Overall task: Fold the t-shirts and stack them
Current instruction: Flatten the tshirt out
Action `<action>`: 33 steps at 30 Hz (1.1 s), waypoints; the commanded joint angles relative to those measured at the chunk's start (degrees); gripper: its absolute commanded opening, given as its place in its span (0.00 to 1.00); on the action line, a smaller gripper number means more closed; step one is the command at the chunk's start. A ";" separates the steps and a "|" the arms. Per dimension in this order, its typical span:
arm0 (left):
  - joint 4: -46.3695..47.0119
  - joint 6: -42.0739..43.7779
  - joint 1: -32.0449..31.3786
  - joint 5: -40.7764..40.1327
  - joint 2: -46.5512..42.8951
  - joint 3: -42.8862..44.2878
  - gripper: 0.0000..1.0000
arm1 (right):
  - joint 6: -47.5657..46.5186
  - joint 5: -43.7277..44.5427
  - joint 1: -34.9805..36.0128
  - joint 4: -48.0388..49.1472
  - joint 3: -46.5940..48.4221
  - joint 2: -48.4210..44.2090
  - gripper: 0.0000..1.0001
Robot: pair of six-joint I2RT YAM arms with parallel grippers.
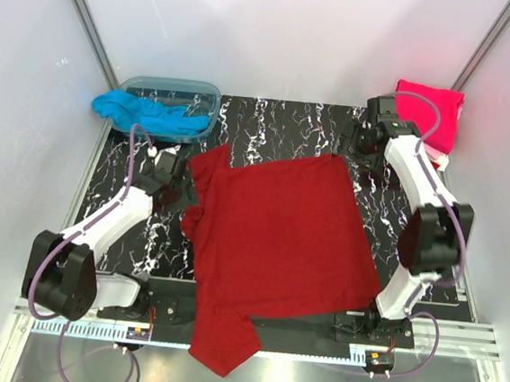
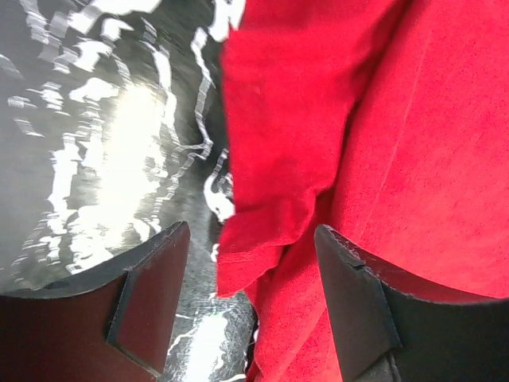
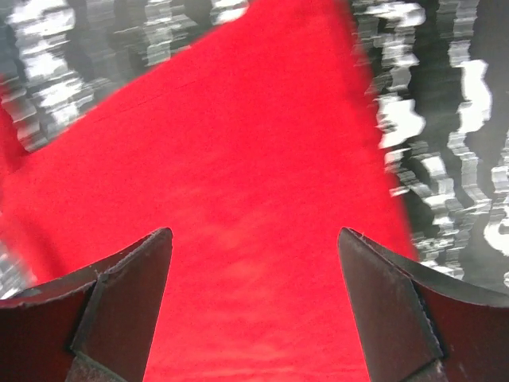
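Note:
A dark red t-shirt [image 1: 277, 238] lies spread across the black marbled table, its lower part hanging over the near edge. My left gripper [image 1: 176, 186] is open at the shirt's left edge; in the left wrist view [image 2: 250, 263] the rumpled sleeve hem [image 2: 262, 239] lies between its fingers. My right gripper [image 1: 360, 147] is open by the shirt's far right corner; in the right wrist view [image 3: 254, 270] flat red cloth [image 3: 238, 199] lies between the fingers. A turquoise t-shirt [image 1: 145, 113] hangs out of the tub. A magenta t-shirt [image 1: 428, 107] lies folded at the far right.
A translucent blue-grey plastic tub [image 1: 178, 102] stands at the far left corner. A pale pink cloth [image 1: 439, 156] peeks out under the magenta shirt. White walls close in the table on three sides. The metal rail [image 1: 458, 337] runs along the near edge.

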 commanded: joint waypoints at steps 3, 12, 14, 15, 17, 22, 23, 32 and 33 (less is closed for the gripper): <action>-3.67 -1.67 0.90 -4.16 0.15 2.39 0.65 | 4.20 -5.71 4.75 5.80 -8.27 -4.91 0.91; 1.86 -4.21 1.08 4.37 -0.72 -5.52 0.58 | 4.91 -7.04 10.56 6.33 -9.51 -1.31 0.91; 2.39 -4.13 1.08 4.46 0.24 -6.14 0.53 | 4.91 -7.82 10.56 6.42 -8.46 0.27 0.91; 2.65 -4.04 1.08 4.98 0.59 -6.31 0.51 | 4.65 -8.18 10.64 6.42 -8.02 2.19 0.91; 3.79 -3.86 1.08 5.69 1.73 -6.84 0.50 | 4.12 -9.14 10.56 6.51 -6.27 5.27 0.91; 5.64 -2.81 1.08 6.57 4.90 -6.06 0.24 | 2.63 -9.50 10.47 5.89 -0.65 12.31 0.91; 5.29 -2.46 1.17 5.70 5.34 -5.09 0.19 | 2.10 -9.50 10.47 5.89 0.24 14.84 0.92; -2.80 3.69 6.00 -2.57 5.43 3.87 0.00 | 1.30 -5.56 5.13 2.11 9.03 26.99 0.92; -2.80 4.04 7.05 -2.22 5.69 4.31 0.00 | 1.57 -5.19 4.06 1.76 9.03 27.35 0.92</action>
